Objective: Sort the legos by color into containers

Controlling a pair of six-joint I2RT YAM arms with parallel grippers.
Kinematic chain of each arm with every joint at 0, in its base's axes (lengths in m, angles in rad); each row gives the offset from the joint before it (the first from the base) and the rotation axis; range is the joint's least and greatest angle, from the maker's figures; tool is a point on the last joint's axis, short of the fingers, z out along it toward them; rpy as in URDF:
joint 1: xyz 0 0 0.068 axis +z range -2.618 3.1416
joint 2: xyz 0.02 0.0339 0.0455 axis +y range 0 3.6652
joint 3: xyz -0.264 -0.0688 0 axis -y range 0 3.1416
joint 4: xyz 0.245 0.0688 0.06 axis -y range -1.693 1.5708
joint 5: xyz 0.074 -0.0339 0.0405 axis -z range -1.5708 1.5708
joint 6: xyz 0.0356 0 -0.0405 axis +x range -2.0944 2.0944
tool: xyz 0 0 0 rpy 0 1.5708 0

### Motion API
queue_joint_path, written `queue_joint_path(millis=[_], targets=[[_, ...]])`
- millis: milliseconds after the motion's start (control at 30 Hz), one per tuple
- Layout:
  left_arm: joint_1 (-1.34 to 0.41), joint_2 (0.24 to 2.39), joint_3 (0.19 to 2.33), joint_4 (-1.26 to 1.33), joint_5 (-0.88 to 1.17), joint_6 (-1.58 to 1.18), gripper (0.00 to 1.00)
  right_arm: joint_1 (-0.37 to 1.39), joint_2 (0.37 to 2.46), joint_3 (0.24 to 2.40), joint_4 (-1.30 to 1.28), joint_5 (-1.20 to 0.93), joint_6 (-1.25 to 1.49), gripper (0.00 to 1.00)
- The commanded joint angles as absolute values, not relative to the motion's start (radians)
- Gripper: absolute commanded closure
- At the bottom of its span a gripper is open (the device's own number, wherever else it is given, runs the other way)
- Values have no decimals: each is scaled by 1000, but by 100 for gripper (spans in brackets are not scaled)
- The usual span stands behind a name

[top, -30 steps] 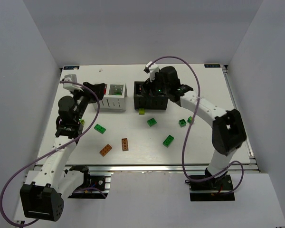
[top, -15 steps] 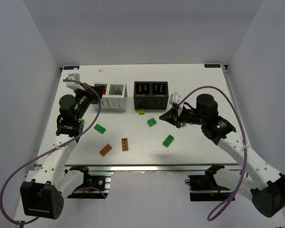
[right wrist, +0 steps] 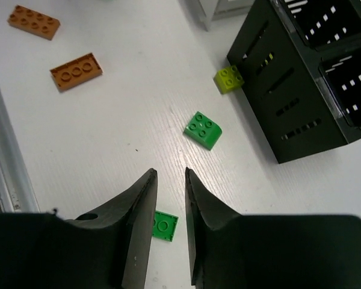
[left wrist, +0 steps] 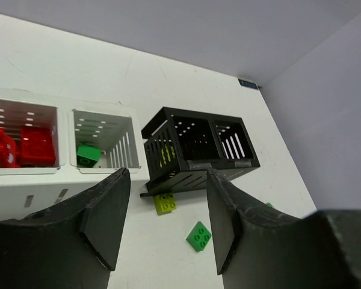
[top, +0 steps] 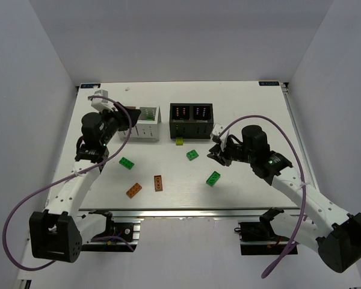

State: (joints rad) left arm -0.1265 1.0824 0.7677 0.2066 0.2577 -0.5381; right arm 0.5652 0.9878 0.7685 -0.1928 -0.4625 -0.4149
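My left gripper (top: 126,114) hangs open and empty by the white container (top: 146,123), whose compartments hold red legos (left wrist: 23,145) and a green lego (left wrist: 88,153). The black container (top: 191,120) stands to its right, with a yellow-green lego (top: 180,141) at its front. My right gripper (top: 216,152) is well above the table, open by a narrow gap with nothing between its fingers. Near it lie green legos (top: 192,155) (top: 213,177); the right wrist view shows the lower one (right wrist: 163,226) partly behind a finger. Another green lego (top: 127,162) and two brown-orange ones (top: 133,190) (top: 158,182) lie front left.
White walls close in the table on three sides. A metal rail (top: 198,211) runs along the near edge. Purple cables loop off both arms. The right forearm (top: 289,180) stretches across the table's right front.
My right arm has pulled back from over the black container and is now near the loose green legos. My left gripper has shifted a little right and down, along the white container.
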Motion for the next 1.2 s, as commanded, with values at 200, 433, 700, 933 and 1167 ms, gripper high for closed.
queue_joint_path(millis=[200, 433, 700, 933, 1167], targets=[[-317, 1261, 906, 22, 355, -387, 28, 572, 973, 796, -146, -313, -367, 50], [-515, 1261, 744, 216, 62, -356, 21, 569, 899, 776, -95, -279, -345, 38], [-583, 1402, 673, 379, -15, -345, 2, 568, 859, 772, -87, -305, -336, 37], [-583, 1614, 744, 396, -77, -341, 2, 568, 841, 767, -81, -310, -334, 36], [-595, 1753, 825, 376, -106, -330, 2, 566, 821, 767, -78, -314, -334, 36]])
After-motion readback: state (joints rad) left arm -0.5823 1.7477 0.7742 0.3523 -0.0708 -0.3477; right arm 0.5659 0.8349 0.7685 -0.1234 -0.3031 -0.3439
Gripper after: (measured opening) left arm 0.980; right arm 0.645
